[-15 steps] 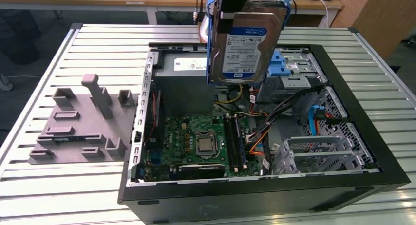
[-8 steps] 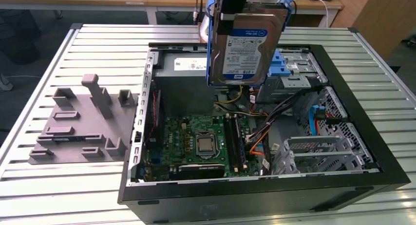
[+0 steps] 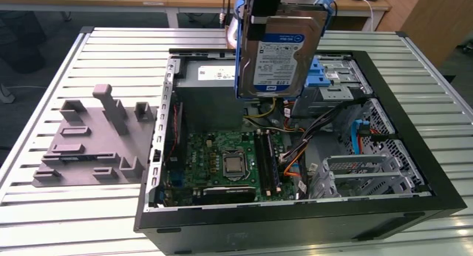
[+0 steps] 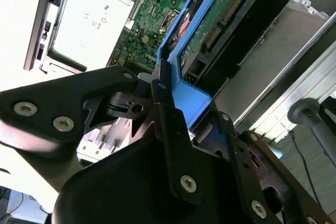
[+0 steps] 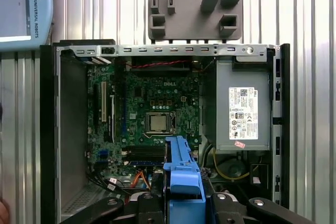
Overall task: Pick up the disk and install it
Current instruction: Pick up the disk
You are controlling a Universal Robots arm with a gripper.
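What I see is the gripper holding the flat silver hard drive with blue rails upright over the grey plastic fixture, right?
Not quite. In the exterior view the gripper holds the flat silver hard drive with blue rails upright over the open black computer case; the grey plastic fixture sits beside it, toward the exterior view's left.

label (image 3: pixel 279 59) on disk (image 3: pixel 293 23), sticker (image 5: pixel 242 113) on grey box (image 5: pixel 221 80)

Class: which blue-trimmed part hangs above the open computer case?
The disk, held upright above the case; the blue-latched drive cage sits fixed inside it.
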